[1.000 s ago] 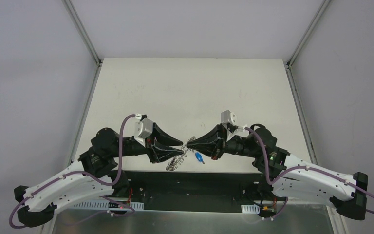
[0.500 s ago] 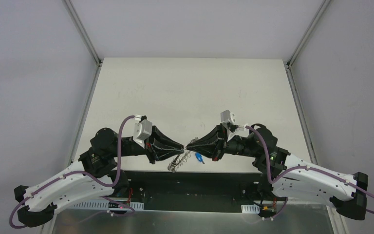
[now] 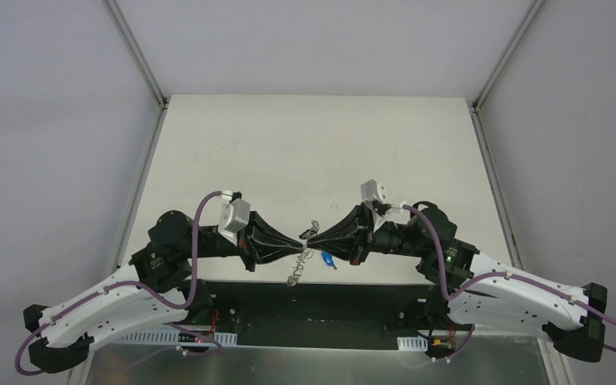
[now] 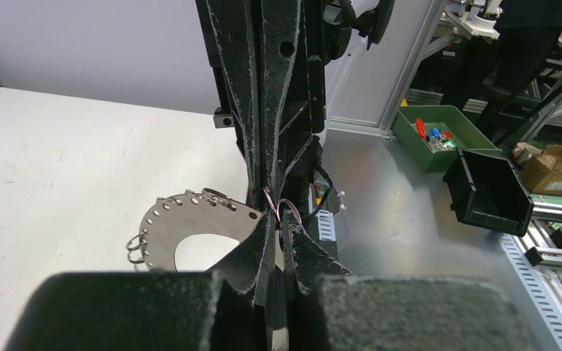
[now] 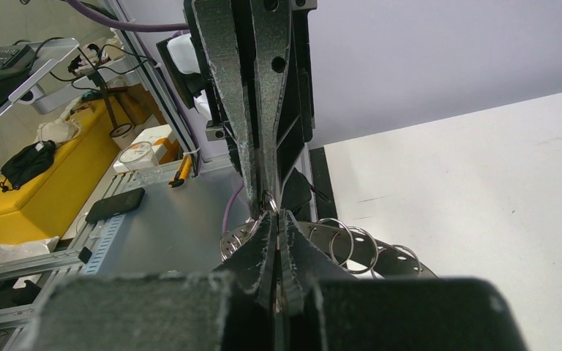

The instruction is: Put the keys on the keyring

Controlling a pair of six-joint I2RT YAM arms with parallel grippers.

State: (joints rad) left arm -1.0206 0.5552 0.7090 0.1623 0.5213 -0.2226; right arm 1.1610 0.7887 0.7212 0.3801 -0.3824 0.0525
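both pincers meet tip to tip, clenched on the keyring (image 3: 294,271): left gripper (image 3: 299,243) at its rim, right gripper (image 3: 313,237) at a wire loop (image 5: 269,201). blue key (image 3: 328,259) lies on the table (image 3: 289,160) beside. hold steady, tug gently.

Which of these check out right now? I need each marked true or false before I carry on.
1. The left tool and right tool meet tip to tip. True.
2. The left tool is wide open. False: its fingers are closed together.
3. The blue key lies far from both tools. False: it sits just beside the right tool.
4. The keyring carries small wire loops on its rim. True.
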